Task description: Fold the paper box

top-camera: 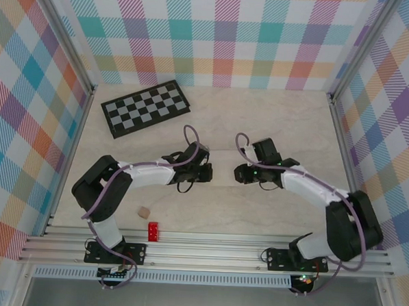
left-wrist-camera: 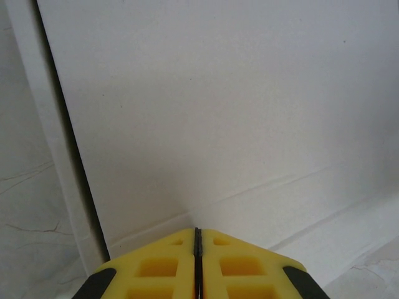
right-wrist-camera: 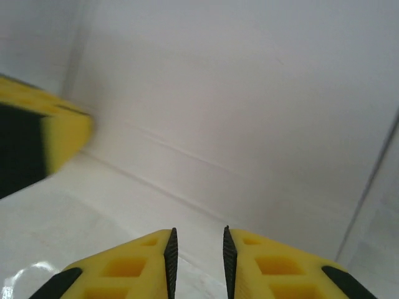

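- Presently: left gripper (left-wrist-camera: 196, 232) pads pressed flat together, nothing visible btwn them; tips at a flat-lying panel of the paper box (left-wrist-camera: 237, 112); scored crease across the card just beyond the tips
- Right gripper (right-wrist-camera: 197, 230) fingers slightly spread, narrow gap, nothing in it; white box panel lying flat ahead of tips, fold line across it
- Left gripper's fingers (right-wrist-camera: 43, 140) blurred off to the left of the right tips; near, not touching them
- Pale surface under right tips: box floor or table, cannot tell
- Handling (judgement): thin white card, prob. v. light; fairly stiff across a panel, weak at the scored creases; smooth face, so likely slippery for pads; likely to skid on the table if pushed w/o a counter-hold
- Easy to dent or kink off-crease; gentle squeeze only
- Where to hold: free edge of a wall or flap, pinched across its thickness, close to a crease; alt. closed tips pressing down beside the crease while the other side lifts
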